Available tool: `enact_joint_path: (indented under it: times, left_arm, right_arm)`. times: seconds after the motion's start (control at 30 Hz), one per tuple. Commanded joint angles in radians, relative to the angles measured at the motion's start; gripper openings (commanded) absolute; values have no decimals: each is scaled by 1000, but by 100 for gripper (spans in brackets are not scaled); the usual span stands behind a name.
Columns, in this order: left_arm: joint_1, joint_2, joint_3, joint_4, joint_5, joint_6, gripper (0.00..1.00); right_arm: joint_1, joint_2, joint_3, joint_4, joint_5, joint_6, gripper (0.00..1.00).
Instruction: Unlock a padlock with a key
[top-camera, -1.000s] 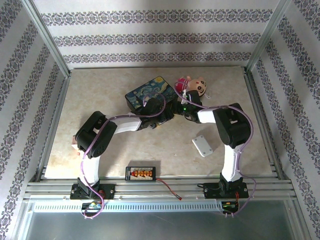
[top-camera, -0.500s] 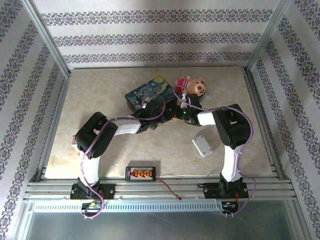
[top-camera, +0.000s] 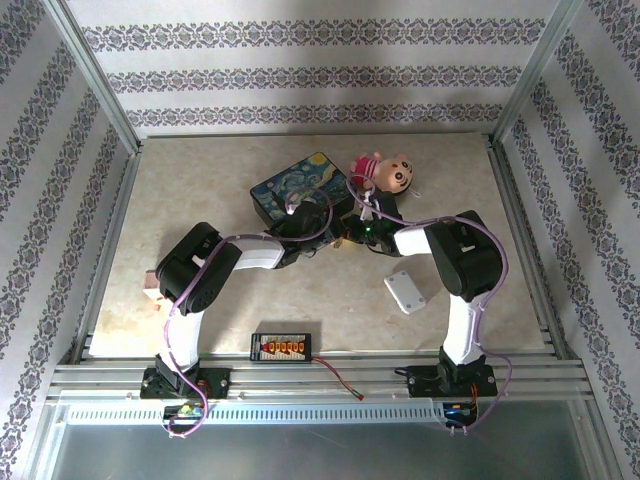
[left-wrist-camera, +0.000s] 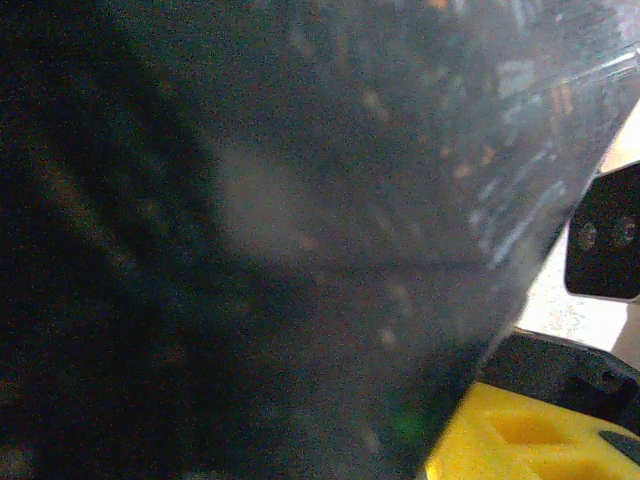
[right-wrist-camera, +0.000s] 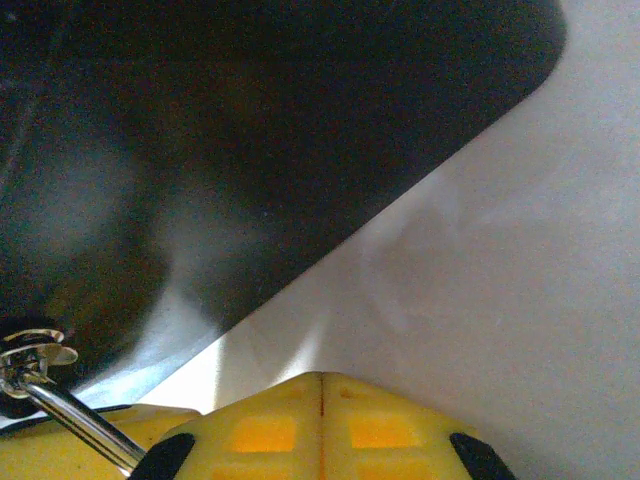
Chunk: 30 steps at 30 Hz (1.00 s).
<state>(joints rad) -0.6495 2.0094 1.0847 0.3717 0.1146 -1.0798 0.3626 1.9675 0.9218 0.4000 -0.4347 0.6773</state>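
- Risk, judged: both wrists converge on one spot, just on the near side of the patterned box (top-camera: 300, 186) and near-left of the pink plush doll (top-camera: 388, 172). A sideways correction could knock one gripper against the other, or shove the box or the doll.
- Risk, judged: a tiny key offers little to hold. A slight twist off-axis could let it slip or jam at the keyway.
- Risk, judged: a dark blurred surface (right-wrist-camera: 200, 120) sits close before both wrist cameras, so alignment is hard to check.
- Location of the padlock and the key: neither can be identified with certainty. A thin silvery rod (right-wrist-camera: 75, 415) with a ring-like end lies just left of the right gripper (right-wrist-camera: 320, 392). Whether it is shackle or key, I cannot tell. The work is judged to sit where the grippers meet, mid-way across the table (top-camera: 200, 180).
- Right gripper: clenched, yellow pads meeting at a seam, nothing visible between them.
- Left gripper (top-camera: 322, 226): part open.
- Pose: each arm rises from its base, elbow thrown outward, forearm folded inward and low toward the centre.
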Motion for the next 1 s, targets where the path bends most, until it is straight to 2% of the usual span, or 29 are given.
enact_joint_path:
  times: [0.0,0.17,0.33,0.7,0.77,0.97]
  left_arm:
    - [-27,29,-78,-74,60,-36,55]
    - [-31,29,-116,-51,79,-19,54]
    - [-33,36,-160,25,96,-31,46]
    - [-32,8,-187,33,75,-19,33]
    - [-32,12,-184,34,80,-19,28]
    - [-32,18,-190,41,91,-20,23]
  right_arm:
    - [21,-2,-47,-69,-55,40,7]
    - [7,1,-48,-60,-71,51,7]
    - [10,5,-50,-61,-67,57,6]
    - [5,1,-54,-58,-79,68,5]
    - [7,1,-52,-53,-89,76,5]
    - [12,1,-53,-31,-130,116,5]
